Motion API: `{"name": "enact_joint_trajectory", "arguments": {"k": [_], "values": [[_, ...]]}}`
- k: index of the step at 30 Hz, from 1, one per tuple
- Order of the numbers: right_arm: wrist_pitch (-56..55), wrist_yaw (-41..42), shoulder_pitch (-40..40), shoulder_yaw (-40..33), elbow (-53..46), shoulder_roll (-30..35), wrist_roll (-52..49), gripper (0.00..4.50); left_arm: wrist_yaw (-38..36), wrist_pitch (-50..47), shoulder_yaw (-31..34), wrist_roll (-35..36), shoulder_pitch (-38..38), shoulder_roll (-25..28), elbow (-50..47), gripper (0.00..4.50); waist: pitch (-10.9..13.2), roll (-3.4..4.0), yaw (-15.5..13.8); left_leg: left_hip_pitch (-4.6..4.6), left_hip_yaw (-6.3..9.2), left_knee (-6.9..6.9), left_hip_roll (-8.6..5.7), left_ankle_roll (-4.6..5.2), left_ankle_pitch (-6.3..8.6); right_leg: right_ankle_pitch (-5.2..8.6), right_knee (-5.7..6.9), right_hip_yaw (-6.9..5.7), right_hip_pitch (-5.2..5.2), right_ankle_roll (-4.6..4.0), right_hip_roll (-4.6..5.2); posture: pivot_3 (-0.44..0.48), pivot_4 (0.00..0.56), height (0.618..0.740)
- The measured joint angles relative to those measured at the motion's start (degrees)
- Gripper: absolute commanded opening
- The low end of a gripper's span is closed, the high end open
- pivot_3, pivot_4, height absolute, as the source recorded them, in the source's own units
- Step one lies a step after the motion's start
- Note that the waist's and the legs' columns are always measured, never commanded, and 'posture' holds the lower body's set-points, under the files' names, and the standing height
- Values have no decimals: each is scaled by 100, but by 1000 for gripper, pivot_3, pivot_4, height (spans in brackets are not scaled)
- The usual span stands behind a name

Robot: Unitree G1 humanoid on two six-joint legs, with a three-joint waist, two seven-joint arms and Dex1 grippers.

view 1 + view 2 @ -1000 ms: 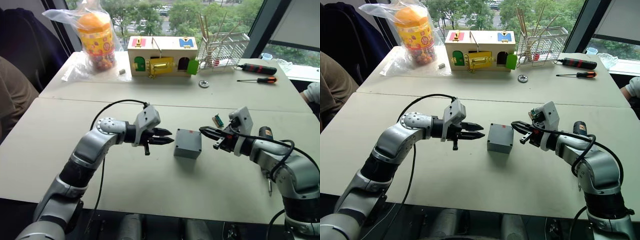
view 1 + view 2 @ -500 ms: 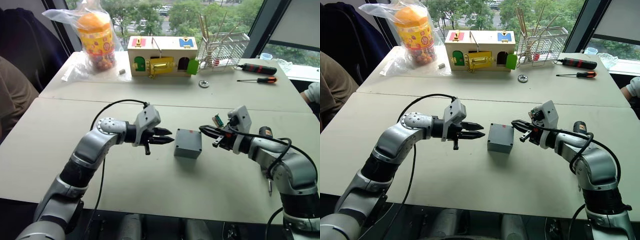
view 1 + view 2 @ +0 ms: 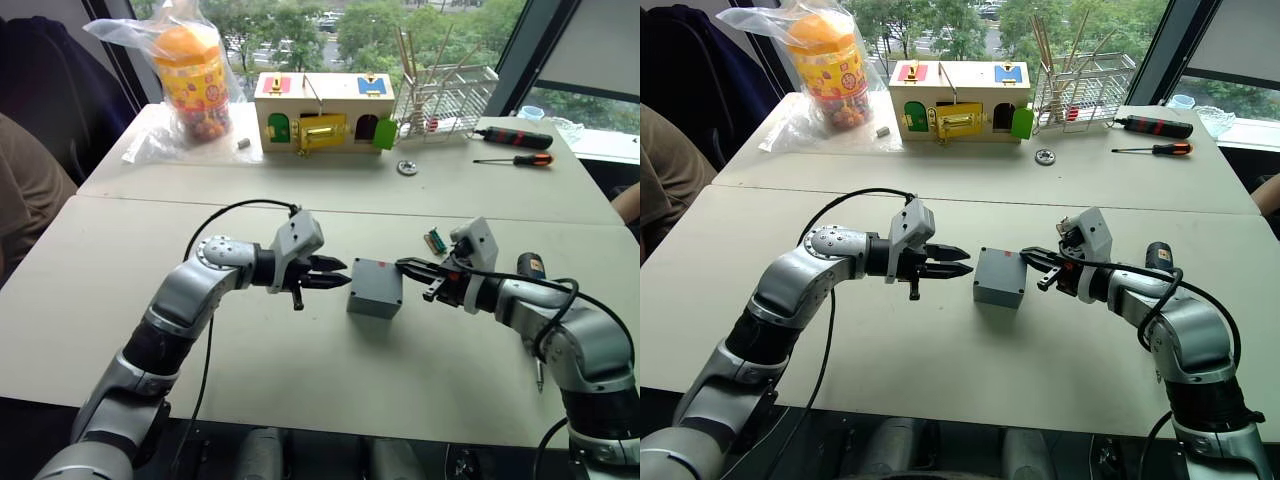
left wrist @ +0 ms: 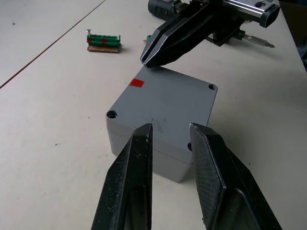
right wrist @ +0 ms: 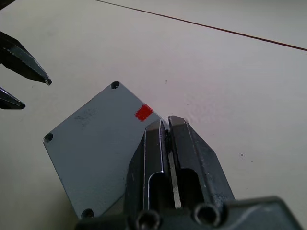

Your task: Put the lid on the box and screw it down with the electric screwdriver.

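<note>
Right wrist view: your right gripper (image 5: pixel 165 125), pressed together, may shove the box (image 5: pixel 96 148) off square.

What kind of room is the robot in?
Probably an office or lab used as a test bench: pale tables by a big window, hand screwdrivers, a wooden latch box and the grey box.

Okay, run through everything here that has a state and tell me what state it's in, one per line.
box: lid on, standing on the table between the grippers
left gripper: open, short of the box
right gripper: shut, tips at the box's edge
electric screwdriver: lying on the table, unheld
wooden box: green door swung open
</note>
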State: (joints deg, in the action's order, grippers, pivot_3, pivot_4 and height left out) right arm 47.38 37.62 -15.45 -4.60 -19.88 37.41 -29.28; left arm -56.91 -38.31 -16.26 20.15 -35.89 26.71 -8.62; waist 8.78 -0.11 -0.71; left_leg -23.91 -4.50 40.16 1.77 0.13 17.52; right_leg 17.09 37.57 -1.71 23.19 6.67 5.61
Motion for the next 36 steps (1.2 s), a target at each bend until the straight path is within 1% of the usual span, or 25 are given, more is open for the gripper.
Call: {"name": "enact_joint_trajectory", "arguments": {"k": [3,6,7,9,12,14,15,16,17,18,19,21,23,26,31,36], "values": [[-14,60,0,6,1,121,52,3008,25,-1,1,6,-1,-31,1,1196,0,0,-6,0,0,0,0,0,0,0,0,0,0,0,0,0,150,708],[-14,99,-2,-71,1,298,62,4380,79,0,6,13,-8,-105,3,1196,0,0,-3,0,0,0,0,0,0,0,0,0,0,0,0,0,150,708],[-7,98,-3,-117,1,363,60,4470,88,-1,6,29,-19,-140,3,1196,0,0,-4,0,1,0,0,0,0,0,0,0,0,0,0,0,150,708],[52,109,-7,-356,-2,540,-4,4470,110,-5,12,63,-52,-236,1,1196,0,0,-11,-2,0,0,0,0,0,0,0,0,0,0,1,0,150,708],[479,63,-162,-1183,3,896,-340,4470,106,-20,15,159,-69,-313,-44,1196,0,0,-8,-2,0,1,2,1,1,0,-1,0,0,0,3,0,150,708],[986,-13,-422,-1792,112,1319,-573,4470,57,-82,-4,220,-114,-326,-180,1196,0,0,-7,-1,2,0,4,1,1,0,-1,0,-1,0,3,0,150,708],[1318,-18,-482,-1975,227,1754,-587,4470,12,-211,-53,273,-187,-300,-283,1196,0,0,-18,-2,2,0,3,2,1,0,-1,0,-1,-1,3,0,150,708],[1669,-13,-477,-2094,373,2226,-572,4470,-44,-333,-108,313,-261,-246,-416,1196,0,0,-17,-1,4,-2,4,15,9,1,-4,-1,-4,-1,3,0,150,708],[1777,-12,-473,-2129,433,2358,-557,4470,-54,-372,-111,316,-274,-231,-460,1196,0,0,-8,-1,3,-3,4,25,14,1,-7,-1,-5,-1,3,0,150,708],[1966,26,-336,-2127,480,2683,-511,4470,-72,-400,-139,334,-296,-228,-523,1196,-1,2,-4,-1,1,-2,3,31,18,0,-8,2,-5,-1,3,0,150,708],[2242,96,-135,-2011,600,3095,-460,4470,-110,-396,-196,352,-294,-211,-618,1196,-3,5,-2,1,0,-4,4,33,19,1,-9,2,-5,-1,4,0,150,708],[2968,91,-130,-1815,966,3473,-450,4470,-165,-378,-334,368,-275,-231,-758,1196,-2,3,9,3,-3,-2,4,33,19,0,-9,6,-6,-2,5,0,150,708],[3356,134,-115,-1678,1248,3613,-458,4470,-149,-341,-415,380,-257,-304,-875,1196,-3,5,23,7,-5,-2,4,34,19,0,-8,11,-6,-2,4,0,150,708],[3495,207,-107,-1500,1415,3611,-468,4470,-65,-245,-494,379,-221,-378,-997,1196,-5,9,21,9,-4,-4,5,34,19,0,-7,12,-6,-2,2,0,150,708],[4144,205,-106,-1464,1587,3256,-571,4470,80,-167,-559,357,178,-360,-1175,1196,-4,8,-1,7,-4,-2,4,20,11,0,-8,12,-7,-1,3,0,150,708],[4435,39,-165,-1337,1770,2986,-525,4470,253,-153,-599,350,216,-453,-1253,1196,-5,8,-6,8,-4,0,1,24,14,0,-9,11,-11,-1,6,0,150,708]]}}
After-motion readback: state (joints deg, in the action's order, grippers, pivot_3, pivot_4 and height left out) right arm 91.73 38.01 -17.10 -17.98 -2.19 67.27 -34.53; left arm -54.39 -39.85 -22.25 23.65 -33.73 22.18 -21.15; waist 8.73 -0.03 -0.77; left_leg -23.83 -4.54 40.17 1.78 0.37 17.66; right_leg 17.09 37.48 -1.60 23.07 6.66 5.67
